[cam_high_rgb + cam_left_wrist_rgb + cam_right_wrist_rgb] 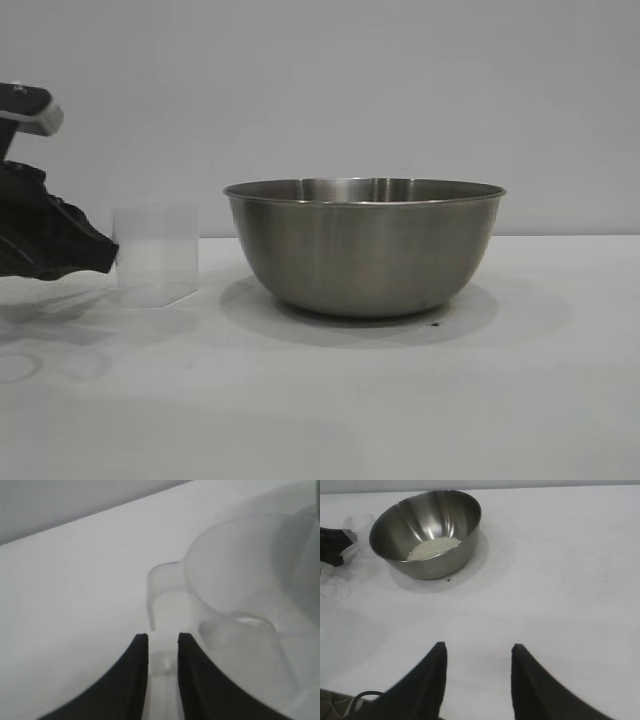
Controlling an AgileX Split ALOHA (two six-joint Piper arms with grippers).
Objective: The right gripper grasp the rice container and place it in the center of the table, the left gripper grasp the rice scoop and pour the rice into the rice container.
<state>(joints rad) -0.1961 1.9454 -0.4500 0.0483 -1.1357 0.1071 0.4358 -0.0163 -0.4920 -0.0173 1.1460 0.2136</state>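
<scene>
Rice container [365,250] stands upright on the counter [400,400], about mid-scene in the exterior view, rim level, a soft shadow spread around its base. The right wrist view looks into it: rice [434,548] lies as a pale heap on the bottom, covering only part of the steel floor; the walls above it are bare and shiny. Rice scoop [156,253] stands upright on the counter just left of the container, with a narrow gap between the two, not touching. It looks empty: the left wrist view shows its clear round bottom and no grains inside. Its side handle [162,592] sticks out near the rim toward the left tool. Left tool [162,645] sits low at the left edge of the scene, its tip right at the scoop's left side. Fingers are only a narrow slit apart, and a strip of clear plastic shows in that slit; the handle begins just beyond the fingertips. Whether the fingers actually press on the plastic or merely flank it cannot be told from these views. Right tool [477,650] is well apart from the container, over bare counter on the near right side, fingers spread wide, holding and touching nothing. A small dark speck [435,323] lies on the counter by the container's base.
</scene>
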